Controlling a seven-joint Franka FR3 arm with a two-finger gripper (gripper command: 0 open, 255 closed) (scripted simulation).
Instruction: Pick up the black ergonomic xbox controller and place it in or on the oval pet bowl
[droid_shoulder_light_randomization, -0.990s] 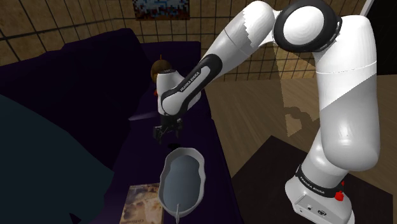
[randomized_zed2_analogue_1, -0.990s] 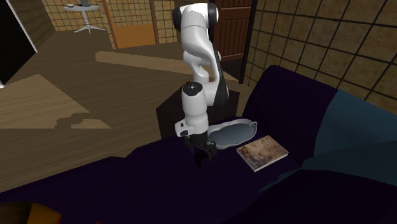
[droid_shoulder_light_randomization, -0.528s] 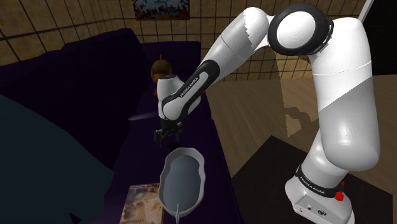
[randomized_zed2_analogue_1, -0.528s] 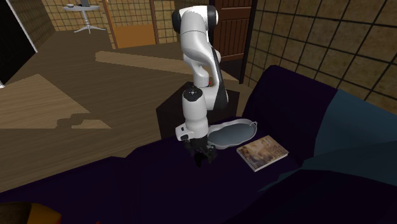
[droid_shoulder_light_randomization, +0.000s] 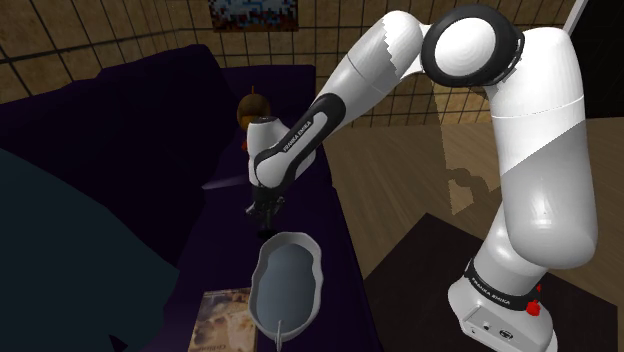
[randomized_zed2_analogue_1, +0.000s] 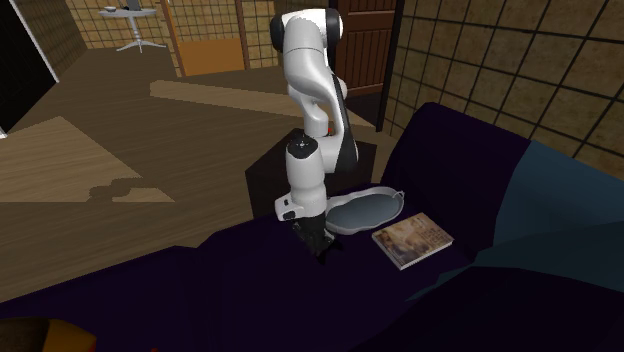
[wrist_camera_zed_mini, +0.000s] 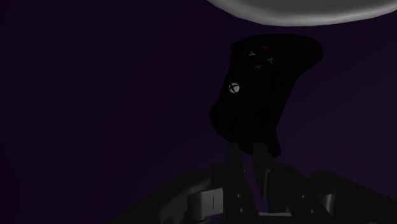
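The tool (wrist_camera_zed_mini: 247, 149) grips one handle of the black controller (wrist_camera_zed_mini: 264, 83), its fingers (wrist_camera_zed_mini: 233, 159) nearly together, and we see the controller just short of the rim of the grey oval bowl (wrist_camera_zed_mini: 305, 13). In the shoulder view's lower middle the bowl sits on a purple sofa (droid_shoulder_light_randomization: 120, 150) beside a magazine (droid_shoulder_light_randomization: 225, 315).

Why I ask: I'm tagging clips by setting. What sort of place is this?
Probably a living room in a house: a dark purple sofa, a wooden floor and lattice-panelled walls, with a magazine lying on the sofa.
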